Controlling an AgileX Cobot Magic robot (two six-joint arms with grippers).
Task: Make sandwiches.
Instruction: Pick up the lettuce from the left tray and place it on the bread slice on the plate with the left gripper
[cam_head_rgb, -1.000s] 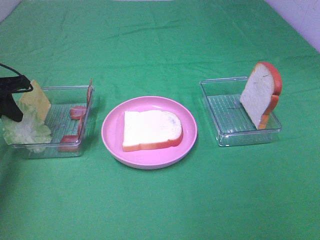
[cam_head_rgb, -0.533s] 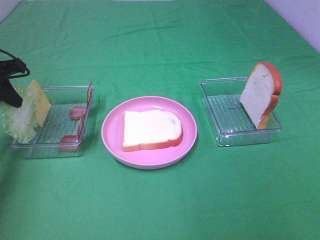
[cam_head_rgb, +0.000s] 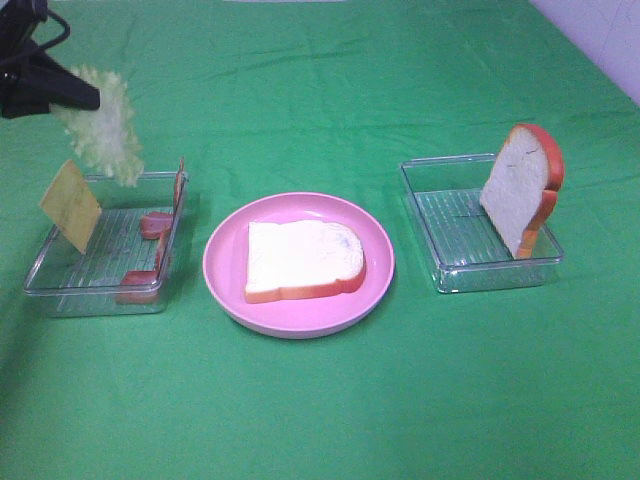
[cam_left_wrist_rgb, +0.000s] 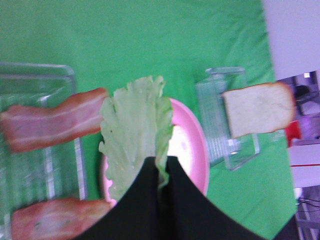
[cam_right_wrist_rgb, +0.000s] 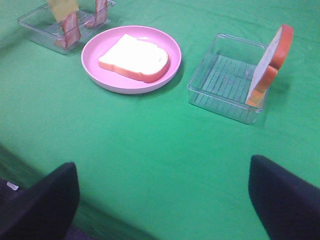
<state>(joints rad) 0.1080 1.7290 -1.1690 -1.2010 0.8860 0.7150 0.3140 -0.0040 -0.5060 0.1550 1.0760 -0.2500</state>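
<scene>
My left gripper (cam_head_rgb: 88, 100) is shut on a pale green lettuce leaf (cam_head_rgb: 103, 137), which hangs in the air above the left clear tray (cam_head_rgb: 60, 292); the wrist view shows the leaf (cam_left_wrist_rgb: 134, 131) pinched between the dark fingers. That tray holds a yellow cheese square (cam_head_rgb: 71, 205) leaning upright and reddish bacon strips (cam_head_rgb: 155, 223). One white bread slice (cam_head_rgb: 303, 260) lies flat on the pink plate (cam_head_rgb: 225, 285). A second bread slice (cam_head_rgb: 522, 188) stands on edge in the right clear tray (cam_head_rgb: 447, 262). My right gripper (cam_right_wrist_rgb: 162, 192) is open, high over the near cloth.
Green cloth covers the whole table. A white wall or edge runs past the far right corner (cam_head_rgb: 610, 40). The two trays flank the plate, with bare cloth between them.
My left gripper has lifted the lettuce out of the left tray, up and toward the far side. The cheese now leans alone at the tray's left. The right arm has stayed put.
</scene>
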